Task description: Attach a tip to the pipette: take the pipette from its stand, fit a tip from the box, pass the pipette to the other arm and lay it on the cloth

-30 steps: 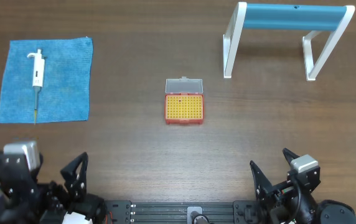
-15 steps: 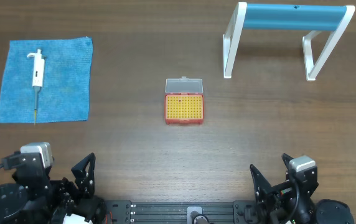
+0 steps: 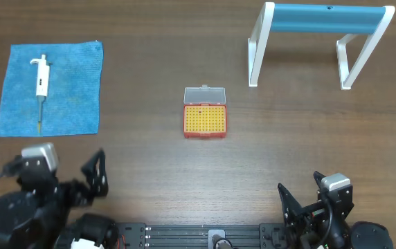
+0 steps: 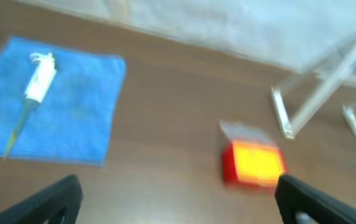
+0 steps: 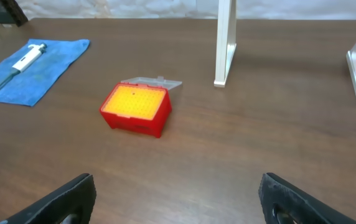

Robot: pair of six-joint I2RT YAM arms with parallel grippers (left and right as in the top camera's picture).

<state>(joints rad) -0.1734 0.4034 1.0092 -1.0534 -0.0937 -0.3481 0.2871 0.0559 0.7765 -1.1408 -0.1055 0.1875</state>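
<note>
lying on cloth (image 3: 73,83), pipette (image 3: 41,83) — tip box (image 3: 205,121), stand (image 3: 322,19) apart; left pincer (image 4: 178,194), right pincer (image 5: 178,194) released

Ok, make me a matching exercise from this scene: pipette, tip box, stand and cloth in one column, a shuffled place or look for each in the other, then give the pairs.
Column one:
1. pipette
2. tip box
3. stand
4. cloth

Column two:
A. red, lid open, in the middle of the table
B. blue bar on white legs, at the far right
C. white, lying on something blue
D. spread flat at the far left

Pairs: 1-C, 2-A, 3-B, 4-D.
</note>
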